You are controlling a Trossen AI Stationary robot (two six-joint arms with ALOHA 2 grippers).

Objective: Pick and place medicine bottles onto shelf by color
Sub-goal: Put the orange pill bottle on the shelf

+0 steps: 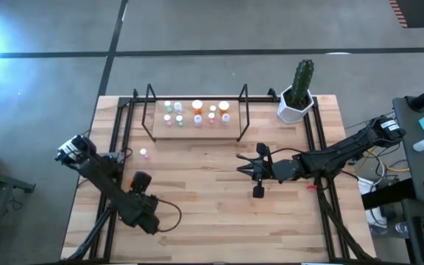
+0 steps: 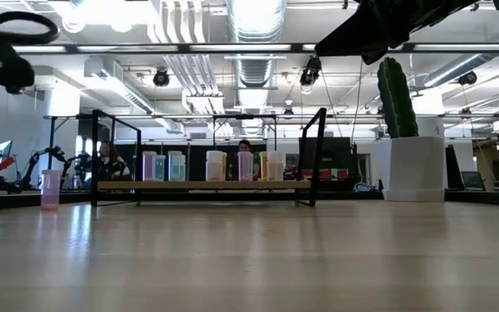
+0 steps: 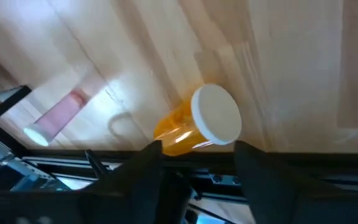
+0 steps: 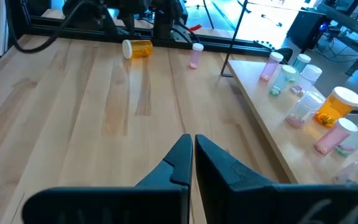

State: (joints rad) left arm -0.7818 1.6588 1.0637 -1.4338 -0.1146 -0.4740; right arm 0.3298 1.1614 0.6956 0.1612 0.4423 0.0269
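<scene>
Medicine bottles are split between the desk and the shelf. Farthest left, the left gripper sits low over the left edge of the desk, its two dark fingers spread apart with an orange bottle near their tips. That bottle lies on its side on the wood, white cap turned away from the desk edge; whether the fingers touch it cannot be told. In the right wrist view the same orange bottle lies beside the black frame rail. Just to its right a pinkish bottle stands upright on the desk, apart from the orange one and just short of the shelf's left end.

Next comes the shelf, a light-wood board within black wire uprights at the back of the desk. About ten bottles stand on it in a loose double row: clear, greenish and pinkish ones, with orange ones toward the middle and right.

Right of centre, the right gripper hovers over bare desk in front of the shelf's right end, its fingers pressed together and holding nothing. At the far right corner stands a white pot with a cactus.
</scene>
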